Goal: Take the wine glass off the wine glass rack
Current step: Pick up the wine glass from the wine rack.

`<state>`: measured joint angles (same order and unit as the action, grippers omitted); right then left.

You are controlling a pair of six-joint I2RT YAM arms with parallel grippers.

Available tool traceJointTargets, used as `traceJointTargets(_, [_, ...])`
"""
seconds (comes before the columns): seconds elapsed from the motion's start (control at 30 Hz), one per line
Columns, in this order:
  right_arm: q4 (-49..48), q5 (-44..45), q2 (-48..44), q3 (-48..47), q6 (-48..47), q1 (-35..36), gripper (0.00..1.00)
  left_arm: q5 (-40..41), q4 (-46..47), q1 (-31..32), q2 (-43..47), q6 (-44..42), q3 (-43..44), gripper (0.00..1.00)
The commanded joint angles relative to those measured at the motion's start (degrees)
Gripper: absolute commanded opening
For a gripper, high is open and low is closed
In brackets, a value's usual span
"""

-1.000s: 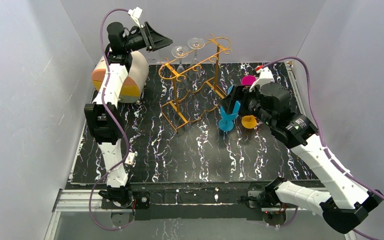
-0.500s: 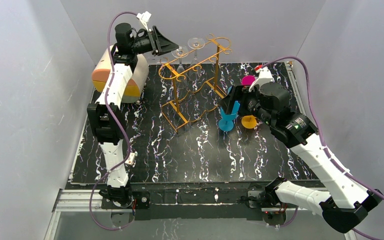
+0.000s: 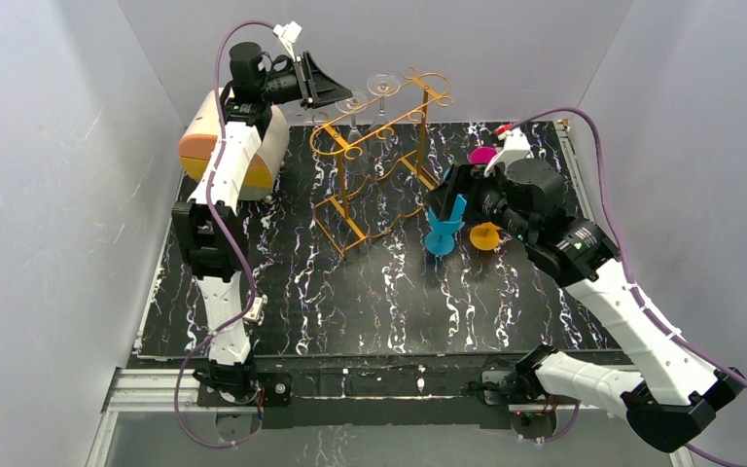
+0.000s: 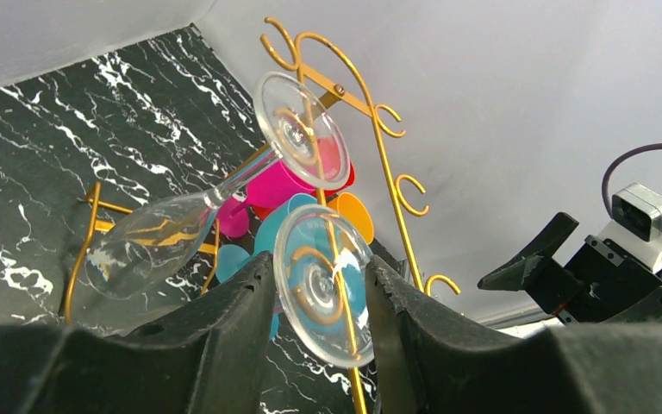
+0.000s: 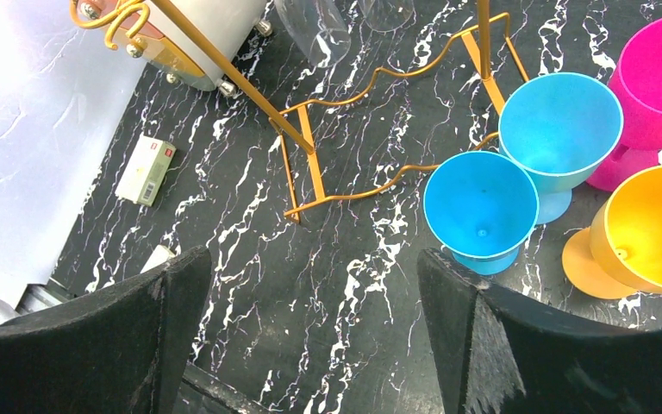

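Quick rundown of the setup. The wine glass rack, a gold wire thing with curly ends, stands toward the far middle of the black marbled worktop. Two clear glasses hang upside down on it, feet up top at its far-left end.

The left hand is raised up at that end of the rack. In its wrist cam, the round foot of the closer wine glass sits right between the two black fingers, with only a sliver of room on each side. Honestly I can't tell if it's actually pinching the foot or just bracketing it. The glass hangs on the rack wire. The second glass hangs just past it, with its bowl down and to the left in that view.

The right hand hangs over the right half of the worktop, fingers spread wide with nothing between them. Just right of the rack's legs is a bunch of plastic goblets: two blue ones, a magenta one and an orange one.

A round cream-and-orange drawer box sits at the far left, just behind the left arm. There's a small white tag lying flat on the worktop too.
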<state>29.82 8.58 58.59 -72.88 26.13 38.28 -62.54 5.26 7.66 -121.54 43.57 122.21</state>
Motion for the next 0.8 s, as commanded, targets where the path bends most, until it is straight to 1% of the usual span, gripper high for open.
traceJointTargets(0.0, [-2.2, 0.4, -0.8, -2.7, -0.4, 0.0, 0.97, -0.4, -8.2, 0.0, 1.2, -5.5, 3.1, 0.39])
traceJointTargets(0.13, [-1.4, 1.3, -1.1, -4.1, -0.3, 0.0, 0.97, 0.5, -11.9, 0.0, 1.5, -8.3, 2.8, 0.36])
traceJointTargets(0.2, [-0.4, 1.4, -1.3, -5.2, -0.4, 0.0, 0.98, 1.1, -12.0, 0.1, 1.7, -8.6, 2.7, 0.3])
traceJointTargets(0.27, [-0.1, 2.9, -1.9, -5.8, -0.5, 0.0, 0.99, 1.1, -12.3, 0.2, 1.5, -8.6, 3.2, 0.26])
traceJointTargets(0.4, [0.6, 4.2, -2.3, -7.1, -0.1, 0.0, 0.99, 1.3, -13.0, 0.1, 0.9, -7.8, 4.5, 0.22])
traceJointTargets(0.5, [0.5, 3.8, -2.6, -7.3, 0.8, 0.0, 0.99, 2.5, -13.6, 0.0, 0.5, -7.4, 5.5, 0.13])
traceJointTargets(0.77, [0.2, 3.8, -2.3, -7.3, 1.0, 0.0, 0.99, 4.8, -14.1, -0.6, 0.2, -6.4, 7.3, 0.11])
